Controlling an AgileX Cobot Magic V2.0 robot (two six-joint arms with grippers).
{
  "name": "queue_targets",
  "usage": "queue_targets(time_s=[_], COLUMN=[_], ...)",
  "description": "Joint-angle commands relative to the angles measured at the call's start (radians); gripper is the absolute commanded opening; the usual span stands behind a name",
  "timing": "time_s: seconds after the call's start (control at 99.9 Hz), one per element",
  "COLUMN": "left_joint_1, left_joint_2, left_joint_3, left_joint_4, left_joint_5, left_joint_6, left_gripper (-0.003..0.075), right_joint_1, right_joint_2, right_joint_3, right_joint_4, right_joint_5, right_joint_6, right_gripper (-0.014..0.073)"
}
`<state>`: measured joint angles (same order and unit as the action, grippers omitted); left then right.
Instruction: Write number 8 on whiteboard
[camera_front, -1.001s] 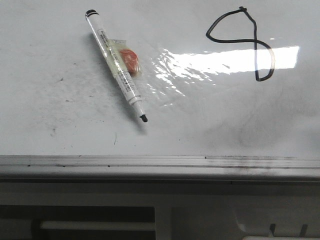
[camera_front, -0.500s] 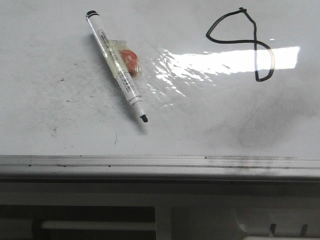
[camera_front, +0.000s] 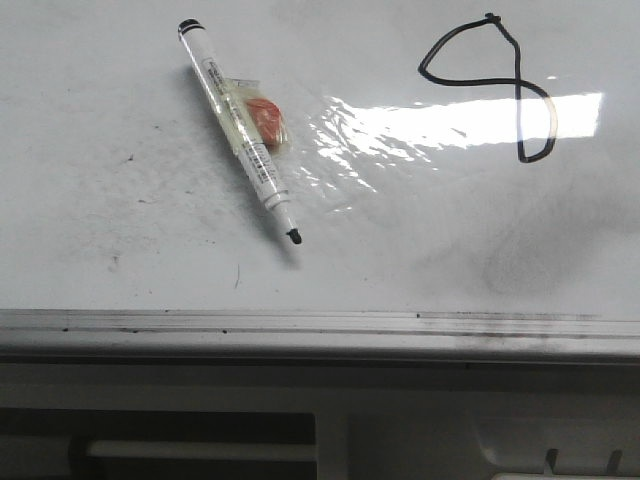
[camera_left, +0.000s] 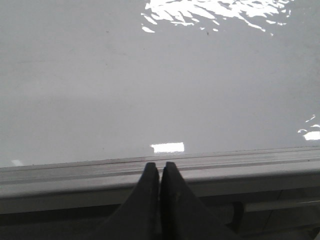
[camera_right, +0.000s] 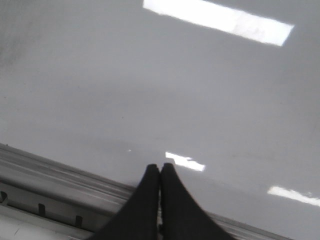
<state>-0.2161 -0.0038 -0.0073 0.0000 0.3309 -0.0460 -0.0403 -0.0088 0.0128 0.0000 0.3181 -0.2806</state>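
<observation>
The number 8 (camera_front: 517, 85) is a thin black marker line, lopsided and lying sideways, at the far right of the whiteboard (camera_front: 150, 260). A white marker (camera_front: 240, 130) with a bare black tip lies loose on the board at the left, with an orange piece under clear tape (camera_front: 262, 118) on its barrel. Neither gripper shows in the front view. My left gripper (camera_left: 160, 166) is shut and empty over the board's metal edge strip (camera_left: 240, 162). My right gripper (camera_right: 160, 167) is shut and empty just over the board (camera_right: 150, 90) near its edge strip (camera_right: 45, 175).
A bright glare patch (camera_front: 450, 122) lies between the marker and the 8. Grey shadows fall on the board's near right. The silver edge strip (camera_front: 320, 325) runs along the near side, with a white frame and a bar (camera_front: 190, 450) below it.
The whole front view has shifted slightly right in the picture. The marker and the 8 keep their places relative to each other.
</observation>
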Motion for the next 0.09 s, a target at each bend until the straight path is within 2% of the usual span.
queue_targets(time_s=[0.0,0.08], left_joint_1=[0.002,0.002], left_joint_2=[-0.028,-0.028], left_joint_3=[0.041,0.041], left_joint_4=[0.0,0.0], left_joint_5=[-0.046,-0.046], left_joint_6=[-0.006,-0.006], left_gripper=[-0.002,-0.002], right_joint_1=[-0.004,-0.004], right_joint_2=[-0.024,-0.024], right_joint_3=[0.011,0.011], right_joint_4=[-0.016,-0.016], right_joint_5=[-0.029,-0.029], right_joint_6=[0.004,0.004], right_gripper=[-0.0066,-0.0066])
